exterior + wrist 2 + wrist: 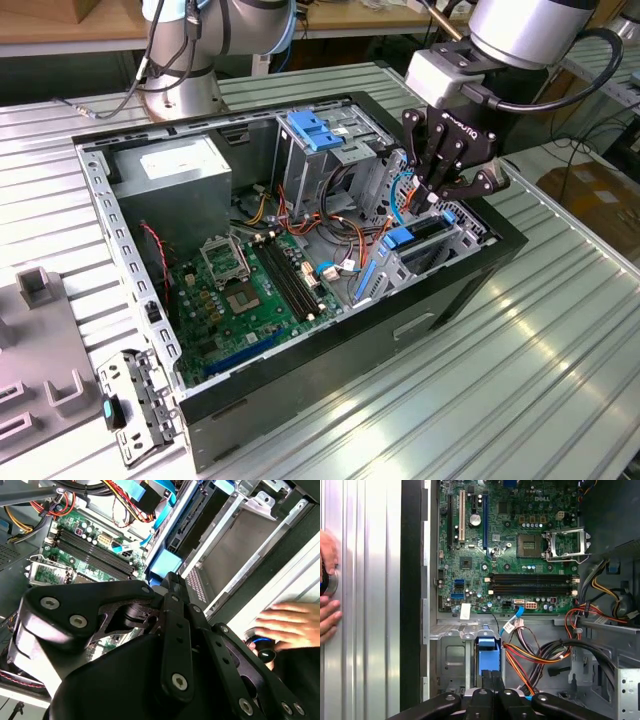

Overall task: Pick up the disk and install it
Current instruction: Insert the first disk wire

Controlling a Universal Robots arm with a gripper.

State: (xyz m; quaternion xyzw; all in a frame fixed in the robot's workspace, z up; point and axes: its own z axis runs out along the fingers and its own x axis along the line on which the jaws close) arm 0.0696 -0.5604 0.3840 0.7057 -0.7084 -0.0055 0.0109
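I judge the step in hand to be seating the disk [425,230], which lies in the drive cage [465,238] at the end of the open computer case [300,395] toward the exterior view's right. My claw [435,192] stands over that cage with its fingers drawn narrow, nothing visible between them. In the first wrist view the disk's blue rail [488,652] is just ahead of my fingertips. I should press only along the line of the cage guides, square to the rail, so the disk does not cock in its slot, with force light and even. I should hold clear of the cable bundle [532,655] just beside the cage. A person's hand [287,625] rests on the table [540,340] beside the case, so any sideways motion should go away from it
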